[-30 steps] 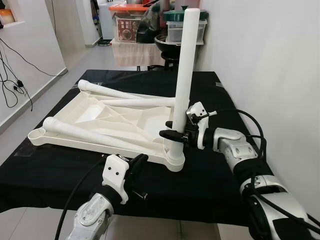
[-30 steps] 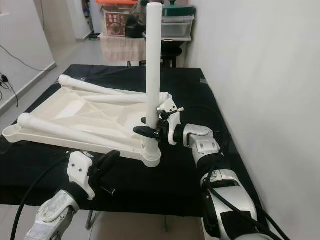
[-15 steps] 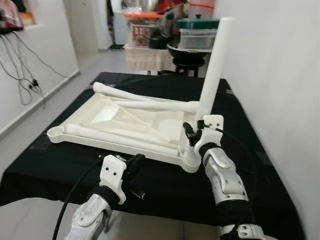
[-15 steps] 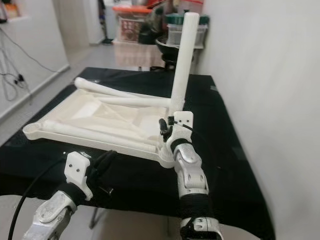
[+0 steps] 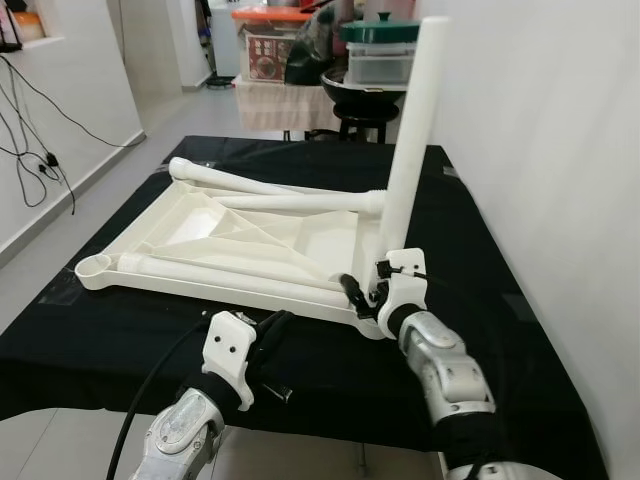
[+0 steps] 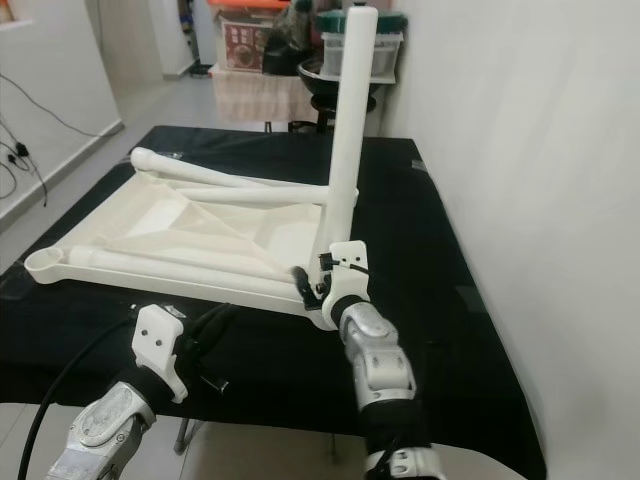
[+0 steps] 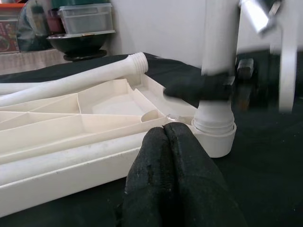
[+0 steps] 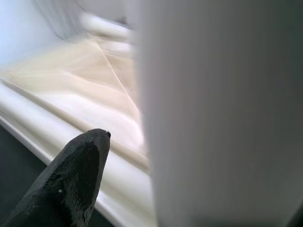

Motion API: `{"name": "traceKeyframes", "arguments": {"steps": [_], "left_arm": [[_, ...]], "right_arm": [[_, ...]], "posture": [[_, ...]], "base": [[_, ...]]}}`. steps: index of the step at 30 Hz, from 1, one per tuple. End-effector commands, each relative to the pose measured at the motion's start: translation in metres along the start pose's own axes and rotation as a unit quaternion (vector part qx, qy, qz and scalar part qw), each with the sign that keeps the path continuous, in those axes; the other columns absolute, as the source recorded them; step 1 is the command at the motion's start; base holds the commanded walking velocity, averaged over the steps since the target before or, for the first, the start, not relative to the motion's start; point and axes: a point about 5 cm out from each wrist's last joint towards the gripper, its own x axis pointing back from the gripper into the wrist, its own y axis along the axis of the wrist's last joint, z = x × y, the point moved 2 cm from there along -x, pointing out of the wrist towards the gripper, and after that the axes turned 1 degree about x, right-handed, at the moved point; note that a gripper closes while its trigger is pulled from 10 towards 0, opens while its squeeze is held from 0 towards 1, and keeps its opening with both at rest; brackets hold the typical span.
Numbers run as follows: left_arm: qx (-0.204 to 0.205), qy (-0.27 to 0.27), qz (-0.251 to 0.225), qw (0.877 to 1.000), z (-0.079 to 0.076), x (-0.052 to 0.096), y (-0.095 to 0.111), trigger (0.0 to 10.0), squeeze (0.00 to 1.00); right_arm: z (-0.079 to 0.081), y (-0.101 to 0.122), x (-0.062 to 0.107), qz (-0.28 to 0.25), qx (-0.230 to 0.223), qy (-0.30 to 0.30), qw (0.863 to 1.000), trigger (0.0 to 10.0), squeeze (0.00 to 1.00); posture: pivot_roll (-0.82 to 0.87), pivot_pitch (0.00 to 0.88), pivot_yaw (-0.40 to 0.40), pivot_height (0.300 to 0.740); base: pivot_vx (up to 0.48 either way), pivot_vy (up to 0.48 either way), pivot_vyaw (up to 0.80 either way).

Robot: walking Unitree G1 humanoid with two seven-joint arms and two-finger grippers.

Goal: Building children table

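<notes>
1. The left gripper (image 5: 272, 330) is held over the table's (image 5: 120, 340) near edge, fingers pressed together on nothing, just short of the tabletop's (image 5: 230, 240) near rim.
2. The white tabletop is laid upside down on the black table, with three loose legs (image 5: 270, 203) lying on it.
3. An upright leg (image 5: 408, 150) is seated in the near right corner socket.
4. The right gripper (image 5: 362, 295) is placed at that leg's base; one finger (image 8: 71, 175) is seen beside it, and whether it is clamped cannot be told.
</notes>
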Motion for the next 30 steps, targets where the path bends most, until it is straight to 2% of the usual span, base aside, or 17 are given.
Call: {"name": "traceKeyframes", "arguments": {"steps": [1,2,3,6,10,12,13,14,15,26,29,30], "left_arm": [[0.004,0.001,0.007,1.0,0.0,0.001,-0.003,10.0,0.0],[0.004,0.001,0.006,1.0,0.001,0.001,-0.003,10.0,0.0],[0.004,0.001,0.006,1.0,0.001,0.001,-0.003,10.0,0.0],[0.003,0.002,0.006,1.0,0.001,0.001,-0.002,10.0,0.0],[0.003,0.003,0.005,1.0,0.0,0.001,-0.001,10.0,0.0],[0.003,0.003,0.004,1.0,0.0,0.001,-0.001,10.0,0.0],[0.003,0.003,0.004,1.0,0.0,0.001,0.0,10.0,0.0],[0.003,0.003,0.003,1.0,0.0,0.001,0.0,10.0,0.0],[0.003,0.003,0.003,1.0,-0.001,0.001,0.0,10.0,0.0],[0.005,0.005,-0.001,1.0,-0.002,-0.001,0.001,10.0,0.0],[0.006,0.005,-0.001,1.0,-0.001,-0.001,0.001,10.0,0.0],[0.006,0.004,-0.001,1.0,0.0,-0.001,0.001,10.0,0.0]], "right_arm": [[0.018,0.013,-0.005,-0.019,0.042,0.129,0.991,10.0,0.0],[0.019,0.015,-0.004,-0.017,0.06,0.165,0.984,10.0,0.0],[0.019,0.015,-0.004,-0.017,0.06,0.165,0.984,10.0,0.0],[0.017,0.016,-0.006,0.007,0.073,0.222,0.972,10.0,0.0],[0.008,0.02,-0.015,0.021,0.067,0.218,0.973,10.0,0.0],[0.001,0.024,-0.023,0.026,0.059,0.192,0.979,10.0,0.0],[-0.001,0.026,-0.026,0.025,0.05,0.186,0.981,3.6,0.0],[-0.002,0.027,-0.027,0.024,0.045,0.185,0.981,3.6,0.0],[-0.003,0.028,-0.028,0.025,0.037,0.186,0.981,0.0,0.0],[-0.018,0.007,-0.014,0.039,0.016,0.192,0.981,0.0,0.0],[-0.022,0.004,-0.013,0.039,0.011,0.164,0.986,0.0,0.0],[-0.024,-0.001,-0.014,0.049,0.029,0.128,0.99,0.0,0.0]], "posture": [[0.01,0.0,-0.032,0.74],[0.01,0.0,-0.032,0.74],[0.01,0.0,-0.032,0.74],[0.03,0.0,-0.038,0.74],[0.03,0.0,-0.041,0.74],[0.03,0.0,-0.042,0.74],[0.04,0.0,-0.046,0.74],[0.04,0.0,-0.046,0.74],[0.04,0.0,-0.048,0.74],[0.02,0.0,-0.048,0.74],[0.01,0.0,-0.042,0.74],[0.01,0.0,-0.042,0.74]], "base": [[0.0,0.0,0.0],[0.0,0.0,0.0],[0.0,0.0,0.0],[0.0,0.0,0.0],[0.0,0.0,0.0],[0.0,0.0,0.0],[0.0,0.0,0.0],[0.0,0.0,0.0],[0.0,0.0,0.0],[0.0,0.0,0.0],[0.0,0.0,0.0],[0.0,0.0,0.0]]}}
